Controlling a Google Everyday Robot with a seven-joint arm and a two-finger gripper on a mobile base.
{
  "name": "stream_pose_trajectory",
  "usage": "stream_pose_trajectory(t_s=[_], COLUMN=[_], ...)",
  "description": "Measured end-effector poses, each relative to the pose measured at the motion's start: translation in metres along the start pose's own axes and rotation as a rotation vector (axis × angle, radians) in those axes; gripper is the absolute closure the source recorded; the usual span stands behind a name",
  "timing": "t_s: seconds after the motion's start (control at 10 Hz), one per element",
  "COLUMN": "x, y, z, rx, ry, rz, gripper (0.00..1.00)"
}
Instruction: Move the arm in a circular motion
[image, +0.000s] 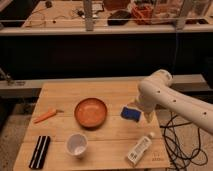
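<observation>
A wooden table (107, 91) is seen in front of a dark wall, with a cluttered workbench (60, 12) behind and above it. The arm (176, 101), cream-white and dotted with small dark marks, is extended in from the right edge. Its rounded elbow (157, 82) is held above the table's right rear part, and the last link is bent downward from there. The gripper (148, 116) is found at the narrow lower tip, just beside the right side of a blue sponge (130, 113). Contact with the sponge cannot be told, but the gripper is spread. Black cables (176, 142) are draped over the floor to the right of the table. An orange bowl (91, 112) is placed near the table's middle, left of the sponge. A white bottle (140, 149) is laid on its side near the front right corner. A black case (40, 151) is laid at the front left, and a white cup (76, 145) is set upright between it and the bottle. A carrot (45, 115) is laid at the left edge.
</observation>
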Motion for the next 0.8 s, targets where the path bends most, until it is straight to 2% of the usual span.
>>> stream_pose_trajectory(t_s=[0.3, 0.5, 0.7, 0.8], x=[-0.051, -0.082, -0.093, -0.09], y=[-0.03, -0.064, -0.094, -0.112], z=[-0.003, -0.003, 0.0, 0.002], rx=[-0.004, 0.011, 0.023, 0.027], ry=[-0.018, -0.04, -0.04, -0.034], rz=[-0.103, -0.204, -0.278, -0.301], gripper=[0.2, 0.2, 0.2, 0.2])
